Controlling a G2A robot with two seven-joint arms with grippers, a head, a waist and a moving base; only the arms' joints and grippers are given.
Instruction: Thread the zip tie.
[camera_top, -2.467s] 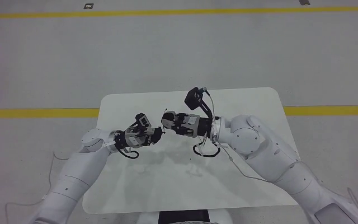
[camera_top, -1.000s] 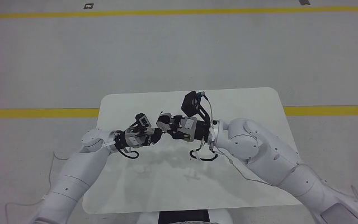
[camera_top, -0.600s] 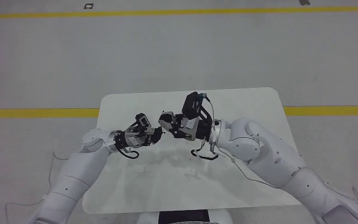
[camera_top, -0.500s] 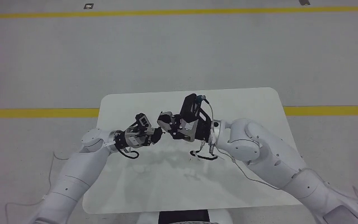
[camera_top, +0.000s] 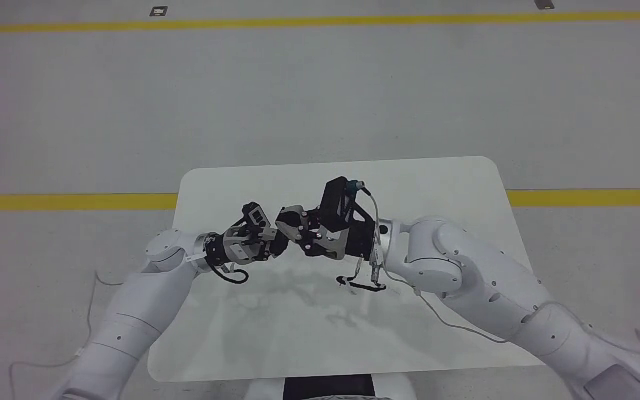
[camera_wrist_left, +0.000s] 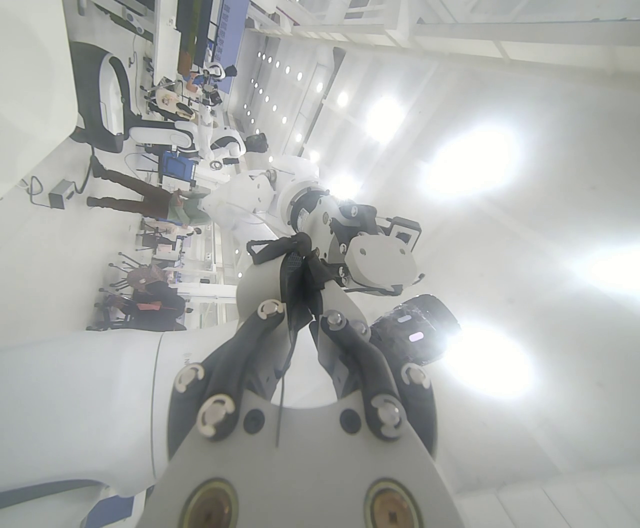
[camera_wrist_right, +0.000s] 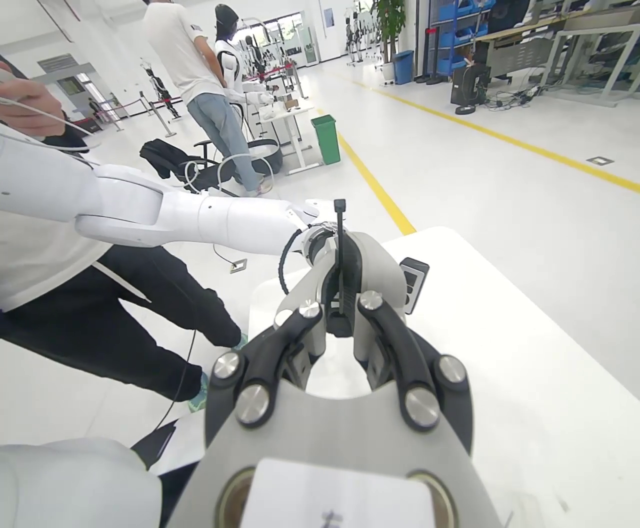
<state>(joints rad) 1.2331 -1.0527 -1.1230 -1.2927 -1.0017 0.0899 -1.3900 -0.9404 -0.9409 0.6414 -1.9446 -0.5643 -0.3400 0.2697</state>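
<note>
Where both meet mid-frame above the counter (camera_top: 450, 190), I log: right claw (camera_wrist_right: 342, 260) clamped on zip tie (camera_wrist_right: 340, 225); left claw (camera_wrist_left: 299, 300) pinching its tail.

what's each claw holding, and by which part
The zip tie: right claw grips its strap, head end free; whether the left claw grips anything cannot be told.

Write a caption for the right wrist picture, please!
Right gripper pinches a black zip tie, head end poking out, close to the left gripper.
</note>
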